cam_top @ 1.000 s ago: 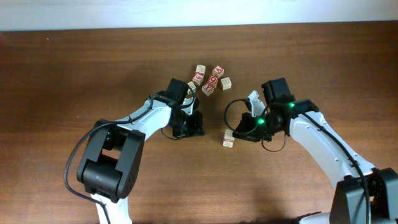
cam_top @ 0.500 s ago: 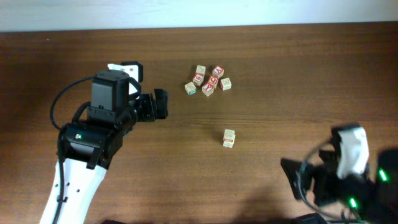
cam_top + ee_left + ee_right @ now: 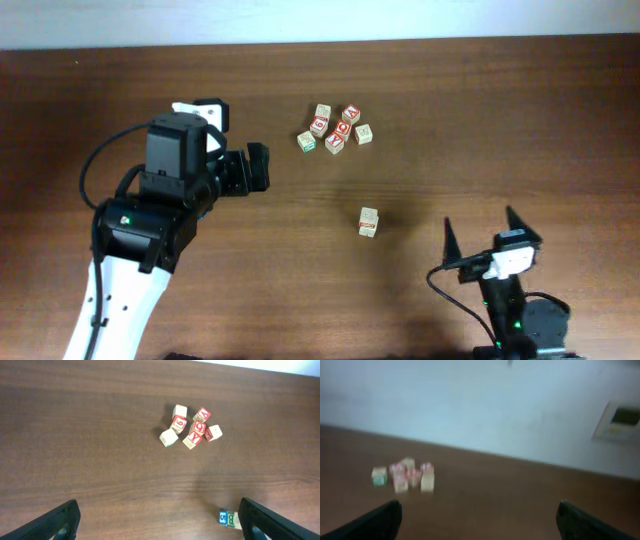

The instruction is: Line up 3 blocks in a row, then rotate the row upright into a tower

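Left tool [image 3: 254, 168] stands wide and empty, left of the clustered cubes [image 3: 335, 130]. The blocks [image 3: 368, 222] sit apart mid-bench [image 3: 520, 120], the blue "5" [image 3: 223, 517] touching the green one [image 3: 231, 519]; a third seems tucked beside them. Right tool [image 3: 478, 222] is equally wide and empty. Descend squarely, pinch opposite faces, and twist without nudging neighbours.

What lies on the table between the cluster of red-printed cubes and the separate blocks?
Nothing. The overhead view shows only bare table between the cluster and the separate blocks.
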### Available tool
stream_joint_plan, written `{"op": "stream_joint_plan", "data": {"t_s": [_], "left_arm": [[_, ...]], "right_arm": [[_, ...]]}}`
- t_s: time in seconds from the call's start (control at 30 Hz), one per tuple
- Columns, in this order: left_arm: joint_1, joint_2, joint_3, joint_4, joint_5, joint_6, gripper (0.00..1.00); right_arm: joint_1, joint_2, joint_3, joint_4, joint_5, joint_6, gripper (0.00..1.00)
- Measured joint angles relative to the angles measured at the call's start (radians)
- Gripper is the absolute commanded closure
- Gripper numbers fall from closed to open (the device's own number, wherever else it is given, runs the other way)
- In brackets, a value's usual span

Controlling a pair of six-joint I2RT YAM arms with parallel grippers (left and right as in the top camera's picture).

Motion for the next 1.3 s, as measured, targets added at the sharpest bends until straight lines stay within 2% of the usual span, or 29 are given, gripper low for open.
{"op": "stream_joint_plan", "data": {"t_s": [0.03,0.07,0.4,0.5,0.57,0.63,0.73,0.8,0.87,0.9,0.97,1.07,1.3], "left_arm": [[0.000,0.000,0.000,0.001,0.000,0.000,0.01],[0.000,0.000,0.000,-0.002,0.000,0.000,0.01],[0.000,0.000,0.000,-0.002,0.000,0.000,0.01],[0.000,-0.012,-0.023,0.023,-0.134,0.012,0.01],[0.020,-0.126,-0.166,0.214,-0.102,0.180,0.01],[0.126,-0.289,-0.364,0.376,-0.034,0.274,0.01],[0.259,-0.621,-0.702,0.480,0.006,0.344,0.01],[0.296,-0.786,-0.866,0.556,0.039,0.415,0.01],[0.310,-0.972,-1.068,0.722,0.072,0.482,0.01],[0.313,-1.069,-1.147,0.737,0.074,0.497,0.01],[0.313,-1.164,-1.207,0.732,0.077,0.557,0.01],[0.313,-1.189,-1.243,0.729,0.077,0.617,0.01],[0.313,-1.189,-1.243,0.729,0.077,0.624,0.01]], "right_arm": [[0.000,-0.005,-0.074,0.068,-0.008,-0.002,0.01],[0.000,-0.005,-0.101,0.058,-0.008,-0.003,0.02],[0.000,-0.006,-0.101,0.024,0.008,-0.010,0.02],[0.000,-0.006,-0.101,0.024,0.008,-0.010,0.01],[0.000,-0.006,-0.101,0.024,0.012,-0.010,0.02],[-0.001,-0.007,-0.101,0.023,0.016,-0.010,0.02],[-0.003,-0.007,-0.101,0.023,0.019,-0.010,0.02],[-0.003,-0.007,-0.101,0.023,0.019,-0.010,0.02],[-0.003,-0.008,-0.101,0.023,0.019,-0.010,0.02],[-0.003,-0.007,-0.101,0.022,0.019,-0.010,0.02],[-0.003,-0.007,-0.101,0.023,0.019,-0.010,0.02],[-0.003,-0.008,-0.101,0.023,0.019,-0.010,0.02],[-0.003,-0.008,-0.101,0.023,0.019,-0.010,0.02]]}}
